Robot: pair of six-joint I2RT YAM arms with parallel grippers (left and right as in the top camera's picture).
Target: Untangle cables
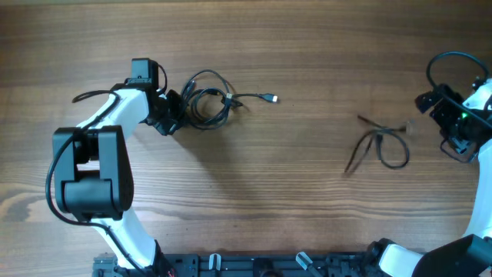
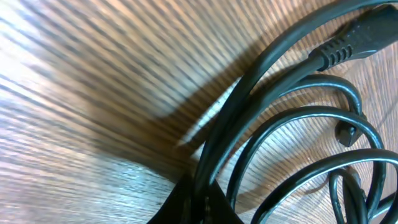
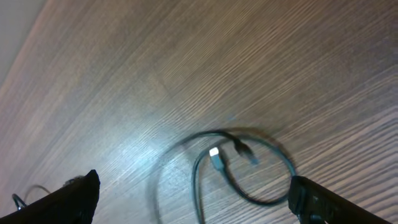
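Observation:
A coiled clump of black cables (image 1: 206, 108) lies on the wooden table at the upper left, one plug end (image 1: 269, 98) trailing out to the right. My left gripper (image 1: 175, 114) sits at the clump's left edge. In the left wrist view the left gripper (image 2: 202, 190) is shut on one black strand (image 2: 249, 78), with more loops and a plug (image 2: 348, 40) fanning out beyond. A second small cable loop (image 1: 377, 135) lies at the right. My right gripper (image 1: 444, 127) hovers just right of it, open; the right wrist view has that loop (image 3: 196, 180) lying between and below its widely spread fingers (image 3: 81, 196).
The left arm's dark base (image 1: 180, 264) stands at the lower left, and a thick black arm wire (image 1: 450, 58) arcs at the upper right. A black rail (image 1: 254, 265) runs along the table's front edge. Bare wood (image 1: 307, 177) lies between the two cable groups.

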